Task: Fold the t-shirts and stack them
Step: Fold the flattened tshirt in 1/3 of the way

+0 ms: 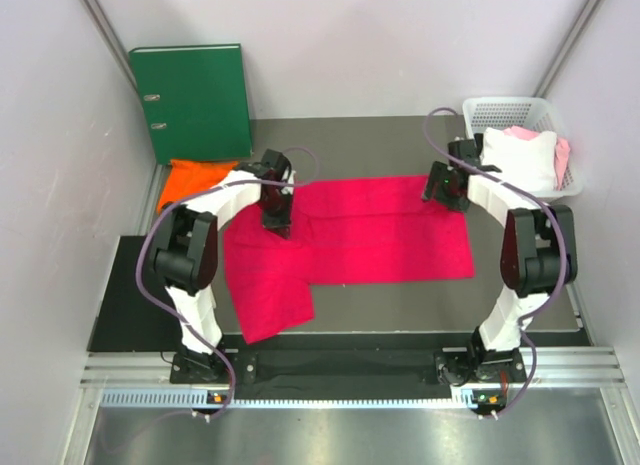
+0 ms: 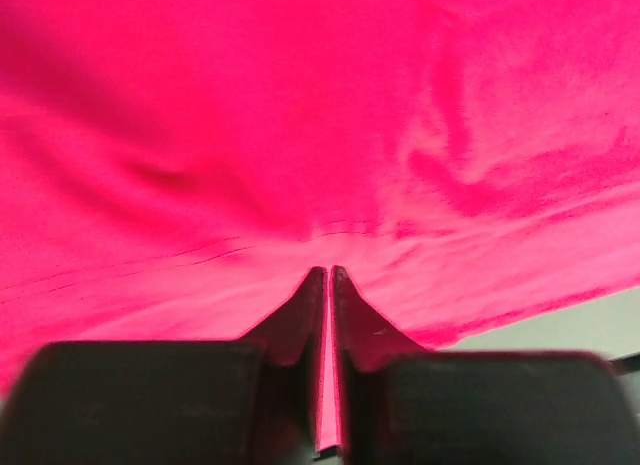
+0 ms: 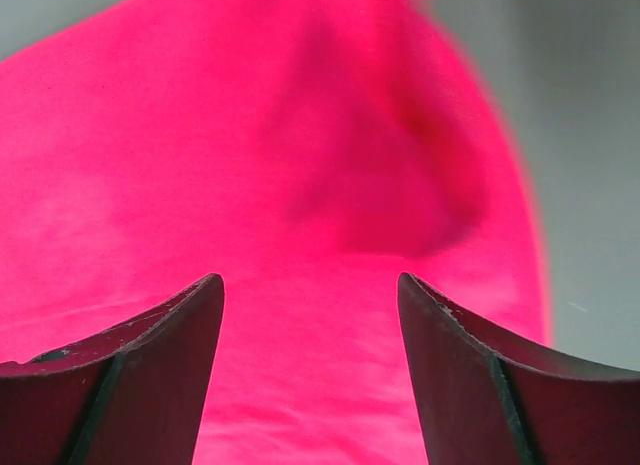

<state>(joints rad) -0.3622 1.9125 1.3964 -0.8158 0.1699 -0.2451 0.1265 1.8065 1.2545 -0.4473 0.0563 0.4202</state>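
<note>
The crimson-pink t-shirt [image 1: 370,235] lies spread across the middle of the table, one part hanging toward the front left. It fills the left wrist view [image 2: 300,115] and the right wrist view [image 3: 250,185]. My left gripper [image 1: 277,226] is nearly shut and empty above its left part; a thin strip of pink cloth shows between the fingers [image 2: 300,315]. My right gripper [image 1: 443,195] is open over the shirt's far right corner, fingers [image 3: 440,345] wide apart above the cloth. The orange t-shirt [image 1: 195,178] lies folded at the back left.
A green ring binder [image 1: 192,100] stands against the back wall at the left. A white basket [image 1: 510,113] at the back right holds white and pale pink cloth. A black mat [image 1: 125,305] covers the table's left front.
</note>
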